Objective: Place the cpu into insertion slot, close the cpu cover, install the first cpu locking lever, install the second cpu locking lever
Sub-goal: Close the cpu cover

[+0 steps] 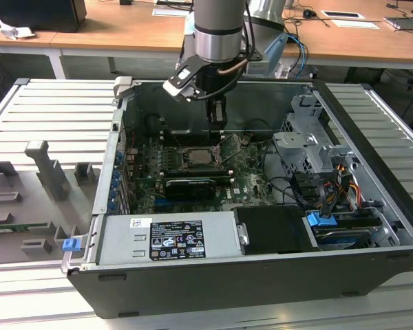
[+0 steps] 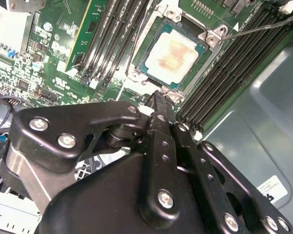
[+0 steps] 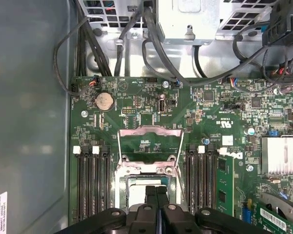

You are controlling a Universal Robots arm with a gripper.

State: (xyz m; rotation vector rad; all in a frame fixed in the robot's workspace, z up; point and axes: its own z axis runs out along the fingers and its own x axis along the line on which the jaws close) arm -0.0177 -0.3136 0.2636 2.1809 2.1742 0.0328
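Half the insertion slot (image 3: 122,187) behind the pinched-together claw (image 3: 156,190).

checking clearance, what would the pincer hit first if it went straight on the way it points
Probably the cpu seated in the insertion slot, near its edge; the shut pincer points down at it. Depth is unclear, so the slot's rim could come first.

Ribbed grey metal tabletop (image 1: 48,103) underneath, with grey plastic fixtures (image 1: 45,168) at the exterior view's left. Behind, light wooden desks (image 1: 124,27) scattered with white papers (image 1: 347,23) and a crumpled sheet (image 1: 14,30).
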